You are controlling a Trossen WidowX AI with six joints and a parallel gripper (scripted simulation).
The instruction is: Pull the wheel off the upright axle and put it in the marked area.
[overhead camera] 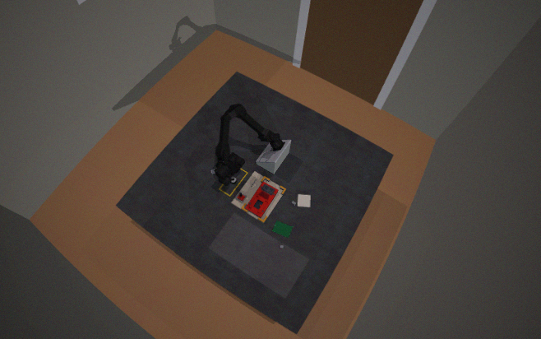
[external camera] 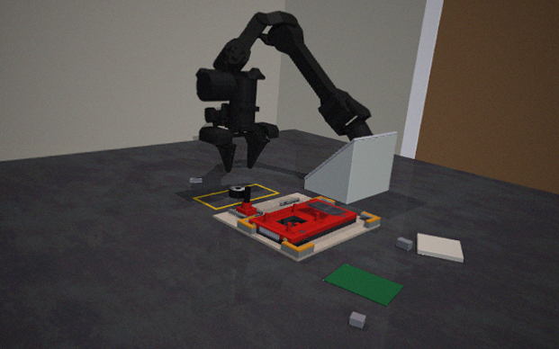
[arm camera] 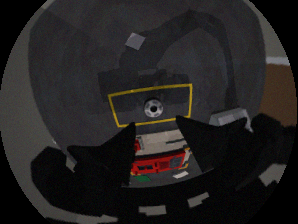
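Note:
The wheel (overhead camera: 233, 180) (external camera: 237, 193) (arm camera: 146, 108), dark with a pale hub, lies flat within the yellow outline (overhead camera: 238, 184) (external camera: 205, 203) (arm camera: 191, 100) in all three views. Whether it fully rests on the table is hard to tell. My gripper (external camera: 240, 169) (arm camera: 155, 121) is open and empty, pointing down above the wheel with a visible gap. In the top view the arm hides the fingertips. The upright black axle (external camera: 248, 194) stands bare on its red base (external camera: 246, 210), in front of the wheel in the exterior view.
A pale board (overhead camera: 249, 186) (external camera: 274, 246) beside the outline bears a red housing (overhead camera: 261, 199) (external camera: 331, 219). A grey wedge (overhead camera: 275, 158) (external camera: 370, 170) stands near the arm's base. A green plate (overhead camera: 283, 229) (external camera: 364, 284), white block (overhead camera: 304, 201) (external camera: 440, 246) and small grey blocks lie farther off.

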